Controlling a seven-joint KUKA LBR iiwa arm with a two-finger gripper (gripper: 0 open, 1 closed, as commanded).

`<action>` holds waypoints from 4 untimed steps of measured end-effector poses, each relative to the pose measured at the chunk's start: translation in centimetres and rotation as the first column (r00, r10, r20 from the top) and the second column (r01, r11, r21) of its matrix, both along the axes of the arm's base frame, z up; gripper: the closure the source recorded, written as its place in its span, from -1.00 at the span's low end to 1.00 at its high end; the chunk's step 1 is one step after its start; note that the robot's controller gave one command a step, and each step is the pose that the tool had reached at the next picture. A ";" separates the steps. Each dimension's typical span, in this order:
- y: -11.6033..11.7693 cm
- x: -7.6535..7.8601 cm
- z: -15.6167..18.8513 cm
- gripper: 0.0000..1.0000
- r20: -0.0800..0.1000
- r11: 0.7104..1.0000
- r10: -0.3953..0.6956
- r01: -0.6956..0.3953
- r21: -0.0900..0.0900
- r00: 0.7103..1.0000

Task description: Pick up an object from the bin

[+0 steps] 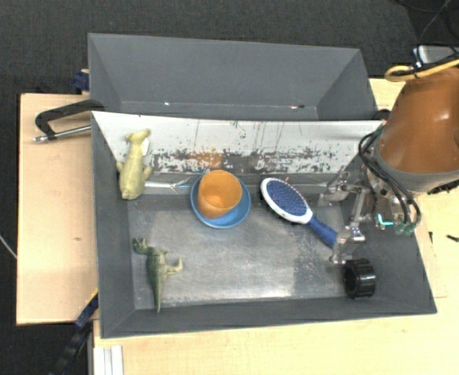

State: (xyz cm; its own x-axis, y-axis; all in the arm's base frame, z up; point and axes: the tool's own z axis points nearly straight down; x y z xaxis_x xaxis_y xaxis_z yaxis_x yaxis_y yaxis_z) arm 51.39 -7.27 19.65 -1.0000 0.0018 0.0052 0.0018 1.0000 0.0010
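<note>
Carrier: grey metal bin (245, 268), floor scuffed | far-left corner: pale yellow plastic animal figure (134, 169), laid against the wall | back centre: round blue dish (221, 221), occupied by an orange cup (219, 194) | just right: blue-and-white oval brush (286, 200) | near left: green toy dinosaur (157, 268) | near right: black cylindrical object (360, 278)

Orange-covered arm (432, 127) in from the right, end effector (346, 241) low at its left end.

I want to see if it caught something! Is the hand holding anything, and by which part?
Cannot tell. The hand is at the handle end of the blue brush, near a black round thing, but whether it grips is unclear.
</note>
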 end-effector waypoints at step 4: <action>1.1 5.4 -5.6 1.00 0.001 1.000 0.020 -0.020 0.001 1.000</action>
